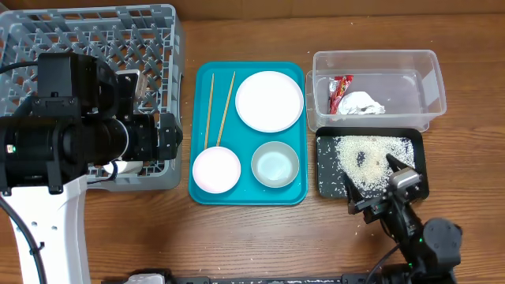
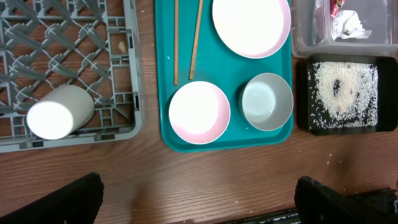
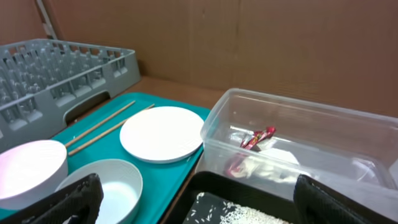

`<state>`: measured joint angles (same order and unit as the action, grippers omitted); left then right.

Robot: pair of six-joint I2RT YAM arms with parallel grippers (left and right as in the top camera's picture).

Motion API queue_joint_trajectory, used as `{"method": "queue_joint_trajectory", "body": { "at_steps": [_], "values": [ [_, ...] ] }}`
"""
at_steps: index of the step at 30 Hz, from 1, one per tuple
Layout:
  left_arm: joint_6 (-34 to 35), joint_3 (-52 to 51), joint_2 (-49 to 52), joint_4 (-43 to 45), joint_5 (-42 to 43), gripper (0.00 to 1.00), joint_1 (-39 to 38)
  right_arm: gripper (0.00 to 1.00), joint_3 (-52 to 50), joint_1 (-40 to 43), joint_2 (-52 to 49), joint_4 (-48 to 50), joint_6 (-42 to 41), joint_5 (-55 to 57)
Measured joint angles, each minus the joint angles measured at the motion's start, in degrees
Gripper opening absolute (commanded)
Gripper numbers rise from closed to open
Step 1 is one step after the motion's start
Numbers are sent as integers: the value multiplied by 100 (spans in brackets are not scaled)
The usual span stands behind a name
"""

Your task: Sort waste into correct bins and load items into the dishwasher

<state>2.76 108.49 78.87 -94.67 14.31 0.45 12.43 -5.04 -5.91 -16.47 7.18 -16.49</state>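
At the near edge of the counter [image 1: 260, 237], your right claw [image 1: 372, 177] is spread wide and empty over the near rim of the black tray [image 1: 417, 150]. White rice [image 1: 367, 154] covers that tray's floor, and a few grains [image 2: 329, 163] lie on the wood just beside it. Your left claw [image 2: 199, 199] is also wide and holds nothing. It sits above the near side of the grey dish rack [image 1: 95, 31], where the white cup [image 2: 59, 112] lies tipped in the near corner.

On the teal tray [image 1: 245, 142], the pink bowl [image 1: 216, 169] and greenish-white bowl [image 1: 275, 164] sit side by side. Beyond them are the plate [image 1: 269, 100] and the two chopsticks [image 1: 221, 106]. Behind the black tray, the clear tub [image 1: 430, 79] holds the red wrapper [image 1: 339, 91] and paper wad [image 1: 363, 104].
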Motion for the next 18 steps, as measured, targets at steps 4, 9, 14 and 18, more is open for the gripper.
{"method": "queue_joint_trajectory", "body": {
  "at_steps": [4, 9, 14, 18],
  "values": [
    [0, 0, 0, -2, 0, 100, 0, 99, -562, 24, 468, 691, -57, -15],
    [2, 0, 0, 2, 0, 100, 0, 100, -1082, 24, 507, 1513, -79, -26],
    [0, 0, 0, 0, 0, 100, 0, 100, -1139, 26, 518, 1484, -94, -28],
    [2, 0, 0, 2, 0, 100, 0, 100, -1139, 26, 518, 1303, -96, -28]
  ]
}}
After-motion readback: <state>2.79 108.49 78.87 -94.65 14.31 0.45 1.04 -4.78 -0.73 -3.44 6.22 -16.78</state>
